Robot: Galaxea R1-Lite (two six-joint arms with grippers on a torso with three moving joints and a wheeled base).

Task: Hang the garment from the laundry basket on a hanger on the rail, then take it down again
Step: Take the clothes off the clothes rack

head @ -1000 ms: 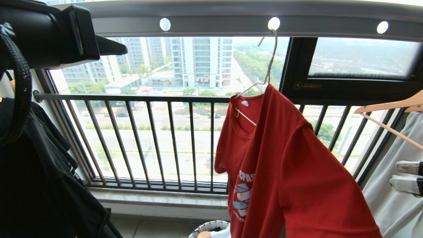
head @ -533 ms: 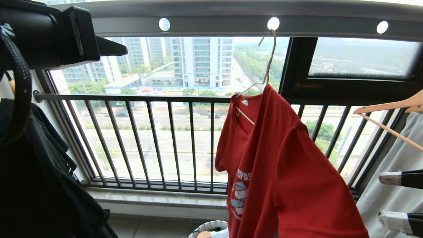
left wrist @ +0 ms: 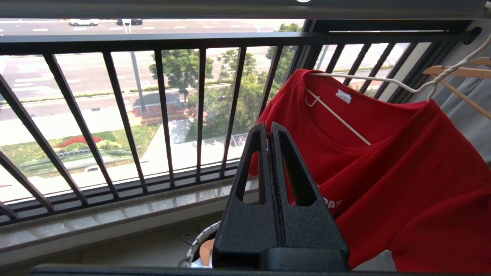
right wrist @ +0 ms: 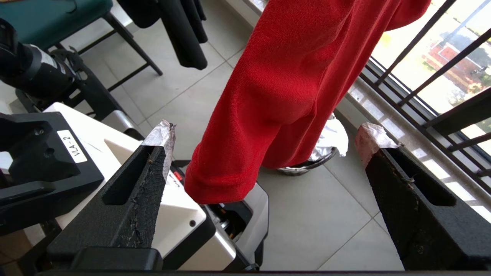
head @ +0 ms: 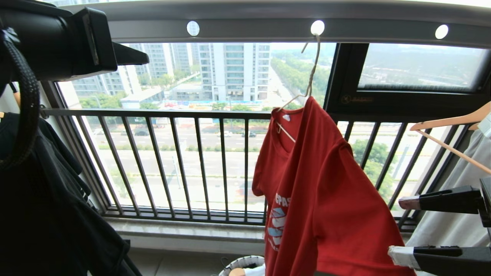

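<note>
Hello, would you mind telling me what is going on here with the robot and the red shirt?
The red T-shirt hangs on the cream wire hanger, hooked into a hole of the grey rail by the window. Neither gripper holds it: the right gripper is beside its lower edge with jaws wide apart, and the left gripper is shut and apart from it. The laundry basket sits on the floor below.

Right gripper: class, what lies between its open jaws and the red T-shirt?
Nothing: in the right wrist view, bare air separates the right gripper from the red T-shirt.
</note>
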